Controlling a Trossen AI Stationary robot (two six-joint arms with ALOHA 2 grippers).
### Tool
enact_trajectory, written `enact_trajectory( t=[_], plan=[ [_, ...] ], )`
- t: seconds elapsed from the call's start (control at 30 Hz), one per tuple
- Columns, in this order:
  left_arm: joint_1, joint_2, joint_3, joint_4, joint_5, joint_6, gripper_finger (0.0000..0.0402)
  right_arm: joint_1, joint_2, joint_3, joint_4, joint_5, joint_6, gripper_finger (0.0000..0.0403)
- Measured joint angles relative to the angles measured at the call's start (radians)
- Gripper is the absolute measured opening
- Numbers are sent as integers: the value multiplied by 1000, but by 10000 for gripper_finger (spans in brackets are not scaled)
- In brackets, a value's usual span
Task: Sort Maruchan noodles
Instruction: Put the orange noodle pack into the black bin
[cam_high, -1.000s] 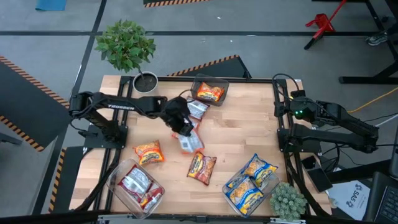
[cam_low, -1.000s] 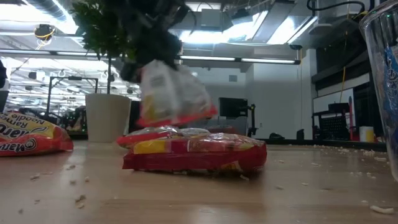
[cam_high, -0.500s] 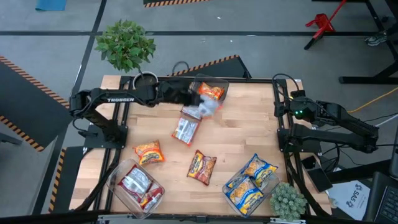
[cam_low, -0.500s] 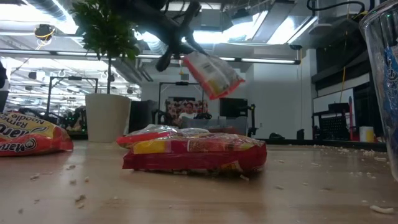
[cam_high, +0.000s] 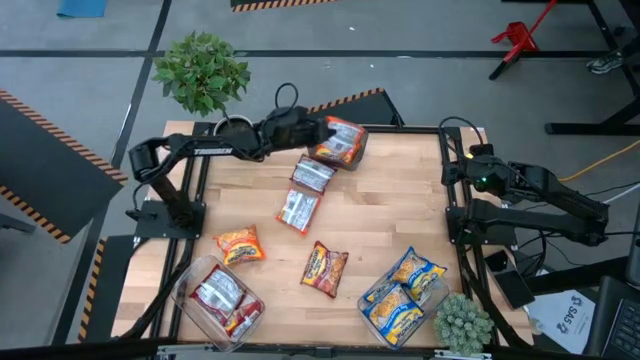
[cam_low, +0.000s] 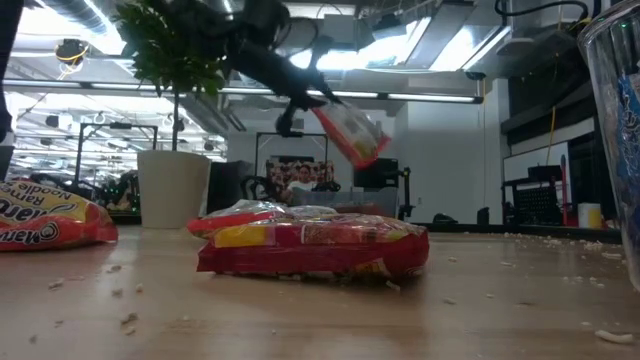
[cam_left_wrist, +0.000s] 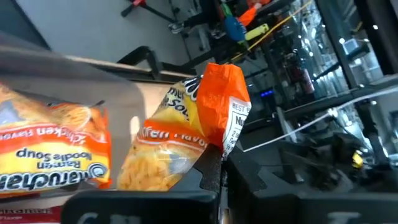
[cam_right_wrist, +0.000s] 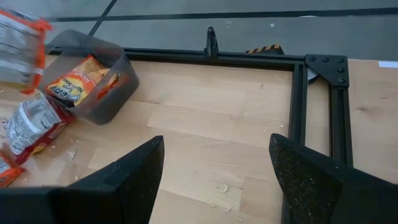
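My left gripper (cam_high: 316, 131) is shut on an orange Maruchan packet (cam_high: 342, 142) held in the air over the clear bin (cam_high: 352, 163) at the table's far edge. Another orange packet (cam_left_wrist: 50, 163) lies in that bin. Two silver-and-red packets (cam_high: 312, 176) (cam_high: 297, 210) lie flat mid-table, and two orange ones (cam_high: 238, 243) (cam_high: 325, 268) lie nearer. Blue-and-yellow packets lie in the near-right bin (cam_high: 372, 296). My right gripper (cam_right_wrist: 217, 180) waits open at the table's right edge. My left gripper pinches the orange packet by its lower end (cam_left_wrist: 210, 163) between the two fingers. The packet is lifted clear and stands tilted, its crimped free end (cam_left_wrist: 227, 87) pointing away from the fingers. In the low view the packet (cam_low: 350, 135) hangs slanting below the arm.
A near-left bin (cam_high: 190, 285) holds silver-and-red packets; the near-right bin holds blue-and-yellow ones (cam_high: 398, 312). A potted plant (cam_high: 203, 75) stands at the far-left corner, a small succulent (cam_high: 463, 325) at the near-right. Bare wood lies between the far bin and the right arm (cam_high: 530, 190).
My left gripper has risen from the middle of the table with the orange packet and swung toward the far edge, ending above the far bin. The packet is lifted clear and has tipped as it travelled. The silver-and-red packets beneath have stayed on the table.
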Motion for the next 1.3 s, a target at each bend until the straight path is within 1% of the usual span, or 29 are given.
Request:
enact_trajectory(
  t=[0.13, 0.3, 0.6, 0.67, 0.73, 0.87, 1.07, 1.2, 1.3],
  plan=[
    [20, 54, 0, 9, 2, -13, 0, 0, 0, 0, 0, -7, 0, 280],
    [55, 125, 0, 93, 35, -55, 0, 0, 0, 0, 0, 9, 2, 280],
    [74, 220, 0, 108, 66, -102, 0, 0, 0, 0, 0, 8, 7, 280],
    [73, 227, 0, 104, 59, -101, 0, 0, 0, 0, 0, 6, 7, 280],
    [73, 230, 0, 103, 31, -92, 4, 0, 0, 0, 0, 4, 7, 280],
    [79, 231, 0, 92, -19, -58, 32, 0, 0, 0, 0, -4, 7, 280],
    [106, 231, 0, 117, 7, 69, 90, 0, 0, 0, 0, -22, -7, 280],
    [129, 231, -1, 159, 33, 91, 129, 0, 0, 0, 0, -5, -8, 280],
    [137, 231, -1, 172, 49, 116, 150, 0, 0, 0, 0, -10, -8, 280]
  ],
)
